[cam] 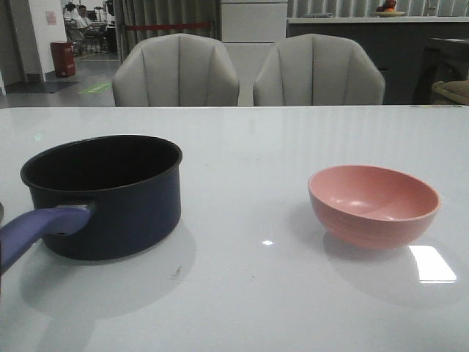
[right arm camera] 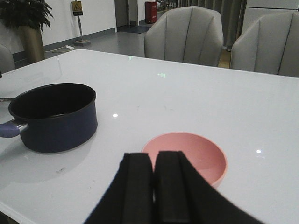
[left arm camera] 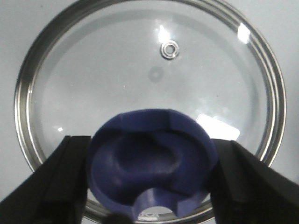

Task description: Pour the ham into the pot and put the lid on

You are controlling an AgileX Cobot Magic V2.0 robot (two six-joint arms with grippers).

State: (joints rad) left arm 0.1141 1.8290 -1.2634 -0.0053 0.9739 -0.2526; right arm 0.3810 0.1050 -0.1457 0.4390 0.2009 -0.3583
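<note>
The lid (left arm camera: 140,70) lies flat on the white table, seen from above in the left wrist view. My left gripper (left arm camera: 149,182) has its two fingers pressed against either side of the lid's blue knob (left arm camera: 152,158). The navy pot (cam: 110,198) stands at the front left, its purple-blue handle (cam: 37,227) pointing toward me. It also shows in the right wrist view (right arm camera: 53,116). No ham is visible: the pot's inside is black and the pink bowl (cam: 374,205) looks empty. My right gripper (right arm camera: 154,163) is shut and empty, held above the table just short of the bowl (right arm camera: 187,156).
Two grey chairs (cam: 176,73) stand behind the table's far edge (cam: 234,108). Neither arm shows in the front view. A strip of steel rim (right arm camera: 3,99) shows beside the pot at the edge of the right wrist view.
</note>
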